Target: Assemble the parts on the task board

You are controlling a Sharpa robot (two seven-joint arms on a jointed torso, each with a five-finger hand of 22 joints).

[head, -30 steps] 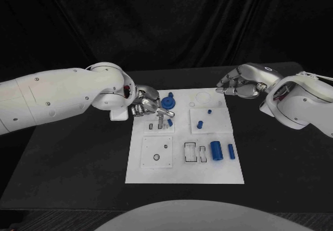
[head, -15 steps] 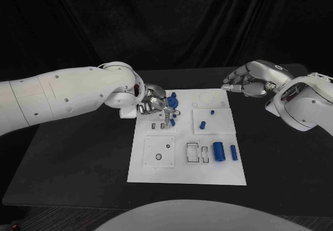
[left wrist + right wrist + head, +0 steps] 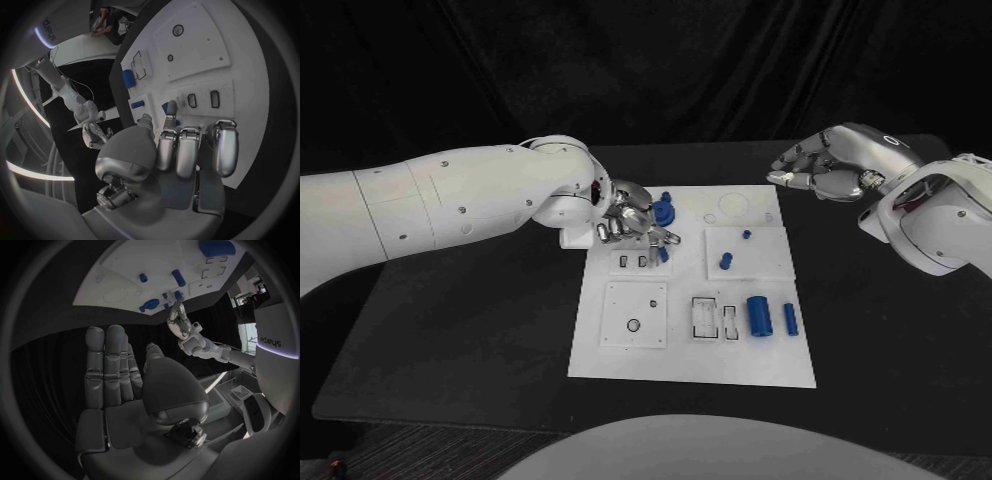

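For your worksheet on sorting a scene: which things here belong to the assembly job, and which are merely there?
Belonging to the job:
task board
large blue cylinder
slim blue peg
blue round part
left hand, over the board
right hand, off the board

Merely there:
black table

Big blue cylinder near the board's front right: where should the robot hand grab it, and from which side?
Grip the big blue cylinder across its middle, coming straight down from above. It lies flat on the board, long axis front to back, so its curved sides are free. A slimmer blue part lies close on its right, so keep the fingers narrow there.
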